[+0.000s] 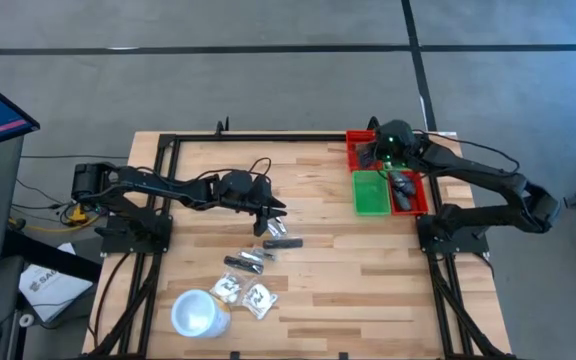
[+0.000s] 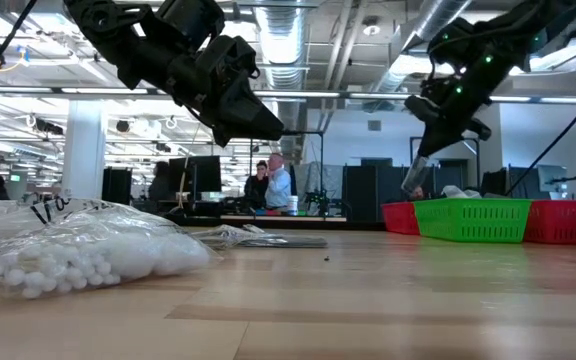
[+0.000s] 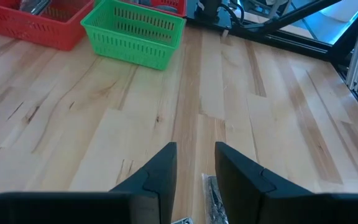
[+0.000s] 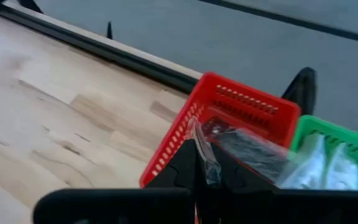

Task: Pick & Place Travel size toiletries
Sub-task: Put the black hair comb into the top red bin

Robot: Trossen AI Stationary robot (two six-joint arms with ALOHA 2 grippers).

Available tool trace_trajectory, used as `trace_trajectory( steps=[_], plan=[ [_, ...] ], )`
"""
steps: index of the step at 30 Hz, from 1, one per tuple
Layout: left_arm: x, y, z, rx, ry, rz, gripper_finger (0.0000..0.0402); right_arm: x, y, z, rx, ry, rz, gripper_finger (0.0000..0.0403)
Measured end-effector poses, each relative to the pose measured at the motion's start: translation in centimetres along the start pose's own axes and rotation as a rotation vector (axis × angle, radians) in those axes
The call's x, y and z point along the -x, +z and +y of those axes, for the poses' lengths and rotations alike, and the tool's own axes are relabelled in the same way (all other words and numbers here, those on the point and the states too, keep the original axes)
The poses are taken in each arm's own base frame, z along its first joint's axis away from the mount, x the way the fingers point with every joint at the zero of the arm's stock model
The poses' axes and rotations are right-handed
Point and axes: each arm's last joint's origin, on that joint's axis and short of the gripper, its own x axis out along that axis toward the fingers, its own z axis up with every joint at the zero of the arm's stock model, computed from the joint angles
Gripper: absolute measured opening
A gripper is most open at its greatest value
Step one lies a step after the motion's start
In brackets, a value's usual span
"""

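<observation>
The right gripper [image 4: 207, 163], jaws clamped on a clear sachet [image 4: 205, 151], hangs over the red basket [image 1: 363, 146]. The left gripper [image 1: 273, 218], jaws apart, hovers mid-tabletop above a grey tube [image 1: 283, 241].

Bright, even overhead light; the pale wooden surface [image 1: 328, 200] shows only soft shadows. Level across it, ceiling lamps glare and the near clear plastic sachet of white beads [image 2: 78, 255] blurs.
</observation>
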Motion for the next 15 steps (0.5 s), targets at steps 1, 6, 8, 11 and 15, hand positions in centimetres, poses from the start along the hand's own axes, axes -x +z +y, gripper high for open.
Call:
trace_trajectory(
  steps=[1,6,8,11,15],
  plan=[
    [0.0,0.0,0.0,0.000,0.000,-0.001,0.0099,-0.1,-0.1,-0.2,-0.014,0.002,-0.003,0.0001],
    [0.0,0.0,0.0,0.000,0.000,-0.002,0.0099,-0.7,0.0,-1.1,-0.057,0.004,-0.003,0.0001],
    [0.0,0.0,0.0,0.000,0.000,-0.002,0.0099,-1.3,-0.1,-1.3,-0.060,-0.002,0.020,0.0001],
    [0.0,0.0,0.0,0.000,0.000,-0.002,0.0099,-2.4,-0.3,-1.6,-0.069,0.000,0.051,0.0001],
    [0.0,0.0,0.0,0.000,0.000,-0.002,0.0099,-4.3,-0.4,-1.4,-0.070,0.023,0.061,0.0004]
  ],
)
